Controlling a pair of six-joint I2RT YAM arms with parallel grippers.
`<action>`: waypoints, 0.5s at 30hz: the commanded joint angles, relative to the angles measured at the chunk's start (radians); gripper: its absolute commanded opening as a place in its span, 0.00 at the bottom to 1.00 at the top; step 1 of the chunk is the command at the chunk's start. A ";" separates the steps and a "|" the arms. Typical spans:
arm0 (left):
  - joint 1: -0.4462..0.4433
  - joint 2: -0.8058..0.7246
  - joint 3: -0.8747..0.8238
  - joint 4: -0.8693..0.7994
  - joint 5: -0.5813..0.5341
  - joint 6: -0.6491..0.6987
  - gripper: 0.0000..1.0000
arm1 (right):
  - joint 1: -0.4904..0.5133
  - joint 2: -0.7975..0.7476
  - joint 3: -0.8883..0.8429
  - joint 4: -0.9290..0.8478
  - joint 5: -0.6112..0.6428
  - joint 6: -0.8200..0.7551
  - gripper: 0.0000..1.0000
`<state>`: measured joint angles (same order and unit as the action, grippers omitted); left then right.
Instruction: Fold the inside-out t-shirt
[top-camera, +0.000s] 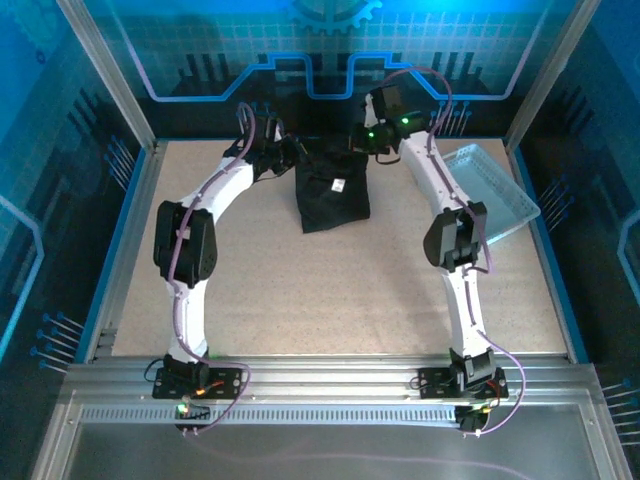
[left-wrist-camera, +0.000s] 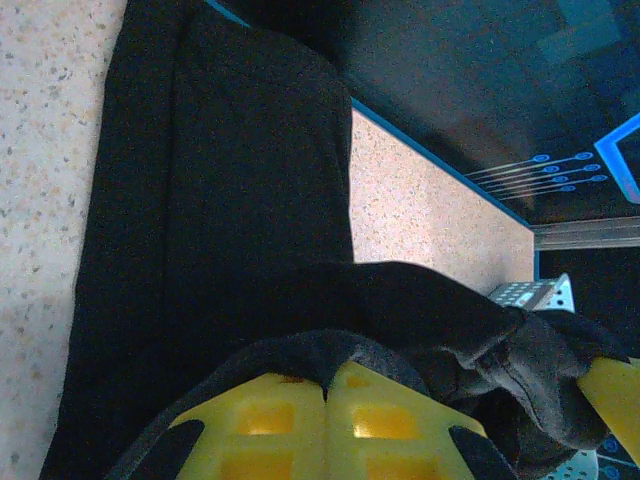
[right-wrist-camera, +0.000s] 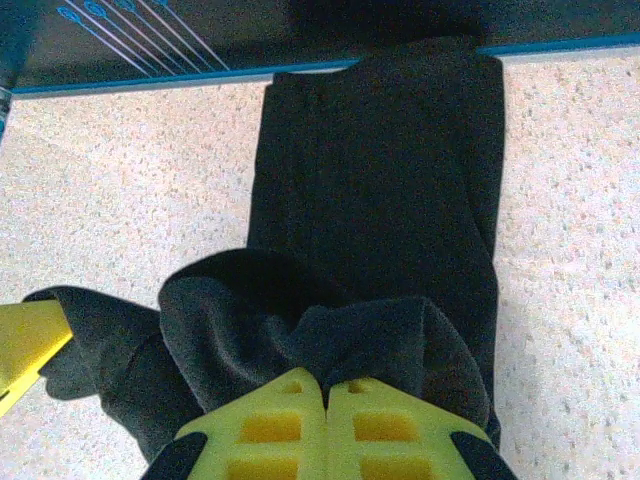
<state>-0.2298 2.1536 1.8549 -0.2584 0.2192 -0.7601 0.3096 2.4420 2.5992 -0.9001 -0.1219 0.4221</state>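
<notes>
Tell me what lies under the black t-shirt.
The t-shirt rests on the speckled table, which shows along its sides. Anything beneath the folded fabric is covered and cannot be seen.

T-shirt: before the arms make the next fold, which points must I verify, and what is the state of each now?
1. Left gripper shut on the t-shirt: ok.
2. Right gripper shut on the t-shirt: ok.
3. Ungripped part lies flat on the table: ok.
4. Tray apart from the t-shirt: ok.
5. All layers caught in each grip: cannot tell.
</notes>
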 joint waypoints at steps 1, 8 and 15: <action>0.004 0.077 0.098 -0.049 0.035 0.011 0.01 | -0.010 0.168 0.303 -0.189 -0.022 -0.033 0.00; 0.031 0.232 0.209 -0.031 0.046 0.007 0.20 | -0.028 0.386 0.545 -0.173 -0.090 -0.015 0.04; 0.074 0.301 0.332 -0.162 0.020 0.011 0.56 | -0.048 0.415 0.574 -0.182 -0.024 -0.018 0.66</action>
<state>-0.1879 2.4626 2.1044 -0.3229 0.2447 -0.7631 0.2848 2.8685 3.0879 -1.0447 -0.1791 0.4095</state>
